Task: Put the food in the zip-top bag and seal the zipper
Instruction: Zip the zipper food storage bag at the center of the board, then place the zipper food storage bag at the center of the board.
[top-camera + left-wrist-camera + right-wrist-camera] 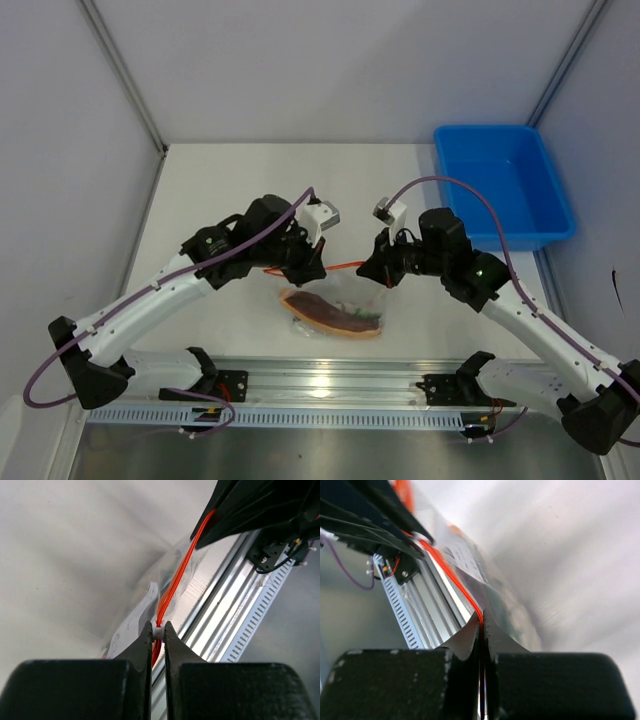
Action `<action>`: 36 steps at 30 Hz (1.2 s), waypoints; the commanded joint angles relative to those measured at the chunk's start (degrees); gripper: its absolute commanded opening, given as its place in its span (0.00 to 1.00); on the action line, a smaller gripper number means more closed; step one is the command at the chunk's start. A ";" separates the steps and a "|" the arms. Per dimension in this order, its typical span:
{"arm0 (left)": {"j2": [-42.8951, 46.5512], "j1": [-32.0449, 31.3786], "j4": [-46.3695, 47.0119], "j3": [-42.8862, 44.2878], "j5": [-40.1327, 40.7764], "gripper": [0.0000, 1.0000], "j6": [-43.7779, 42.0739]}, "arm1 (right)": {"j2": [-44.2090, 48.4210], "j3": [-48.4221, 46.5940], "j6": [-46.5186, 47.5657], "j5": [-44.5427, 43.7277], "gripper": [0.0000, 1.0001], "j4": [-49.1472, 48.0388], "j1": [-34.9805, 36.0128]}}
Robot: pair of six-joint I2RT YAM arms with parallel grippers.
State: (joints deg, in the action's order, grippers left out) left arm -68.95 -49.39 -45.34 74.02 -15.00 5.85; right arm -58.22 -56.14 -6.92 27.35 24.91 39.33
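Tensioning of the zip-top bag by its zipper, food already inside.
Top view: bag hanging above the desk just beyond the aluminium rail, mouth edge spanned between left end effector and right end effector. Left wrist view: clamped on the white zipper slider, strip taut, two orange lines showing, so possibly not fully mated. Right wrist view: pinched shut on one zipper end, above the rail. Judged risks: slipping off the thin strip under excess tension; leaving a gap unsealed.
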 commanded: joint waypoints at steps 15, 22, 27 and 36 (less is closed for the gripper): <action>13.75 0.69 -5.63 -5.90 26.33 0.01 10.14 | 8.73 4.02 -5.91 -7.75 0.00 3.22 -12.61; 20.78 0.69 -6.87 -8.89 32.58 0.00 14.54 | 10.49 3.58 -7.58 -7.58 0.00 4.36 -12.53; 23.60 0.69 -3.80 -10.82 31.10 0.01 15.60 | 8.13 2.35 -9.86 -6.44 0.00 2.87 -10.86; 7.35 2.89 -3.43 -2.33 33.98 0.85 18.23 | -13.46 -8.09 -12.24 -6.52 0.00 -1.87 -12.69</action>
State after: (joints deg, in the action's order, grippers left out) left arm -55.99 -48.01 -48.05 67.07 13.67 22.22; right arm -66.24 -58.43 -17.98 22.70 26.61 28.60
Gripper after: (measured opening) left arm 0.793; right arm 0.006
